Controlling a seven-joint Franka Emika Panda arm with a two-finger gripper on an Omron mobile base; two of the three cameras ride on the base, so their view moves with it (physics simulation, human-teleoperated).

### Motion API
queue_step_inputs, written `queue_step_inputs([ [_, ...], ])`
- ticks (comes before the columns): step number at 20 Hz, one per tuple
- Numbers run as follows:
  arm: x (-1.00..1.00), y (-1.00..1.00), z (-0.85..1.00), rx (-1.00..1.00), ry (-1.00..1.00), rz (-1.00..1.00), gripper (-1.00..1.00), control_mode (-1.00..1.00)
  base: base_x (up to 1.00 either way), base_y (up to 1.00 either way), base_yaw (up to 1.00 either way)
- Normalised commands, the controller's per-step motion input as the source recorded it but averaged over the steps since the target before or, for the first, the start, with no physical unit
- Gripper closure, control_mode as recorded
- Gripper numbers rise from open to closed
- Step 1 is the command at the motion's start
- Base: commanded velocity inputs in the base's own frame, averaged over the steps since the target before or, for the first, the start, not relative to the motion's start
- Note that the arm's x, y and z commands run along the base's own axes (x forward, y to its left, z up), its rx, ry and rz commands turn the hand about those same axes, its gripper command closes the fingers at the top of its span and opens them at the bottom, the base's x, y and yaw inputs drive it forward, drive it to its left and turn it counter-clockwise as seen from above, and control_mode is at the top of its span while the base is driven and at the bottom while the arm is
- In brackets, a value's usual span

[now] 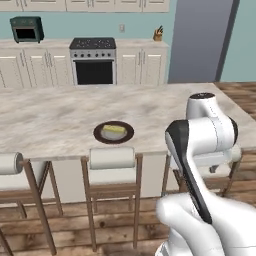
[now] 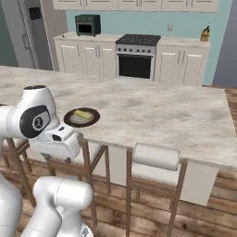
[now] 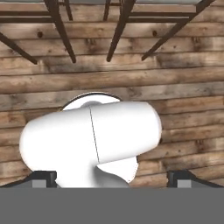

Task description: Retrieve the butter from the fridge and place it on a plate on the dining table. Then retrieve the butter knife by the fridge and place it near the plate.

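Butter (image 1: 114,131) lies on the plate (image 1: 127,135), which sits on the table (image 1: 55,117) near its front edge, above a stool (image 1: 112,159). Gripper (image 3: 112,178) points down at the wood floor (image 3: 188,105), fingertips (image 3: 43,176) spread wide apart, nothing between them. Fridge (image 2: 23,32) stands well behind the plate, far left.

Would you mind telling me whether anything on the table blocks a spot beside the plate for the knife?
Nothing visible does: the table is bare around the plate, which holds only the butter.
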Motion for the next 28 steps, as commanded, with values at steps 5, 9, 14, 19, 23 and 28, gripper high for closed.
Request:
queue_step_inputs([
  [5,0.00,0.00,0.00,0.00,0.00,0.00,-1.00,1.00,-0.40,-0.93,-0.11],
  [9,0.00,0.00,0.00,0.00,0.00,0.00,-1.00,1.00,-0.28,-1.00,-0.13],
  [14,0.00,0.00,0.00,0.00,0.00,0.00,-1.00,1.00,-0.27,-1.00,-0.18],
  [19,0.00,0.00,0.00,0.00,0.00,0.00,-1.00,1.00,-0.11,-1.00,-0.20],
  [23,0.00,0.00,0.00,0.00,0.00,0.00,-1.00,1.00,0.01,-1.00,-0.16],
  [28,0.00,0.00,0.00,0.00,0.00,0.00,-1.00,1.00,0.09,-1.00,-0.16],
])
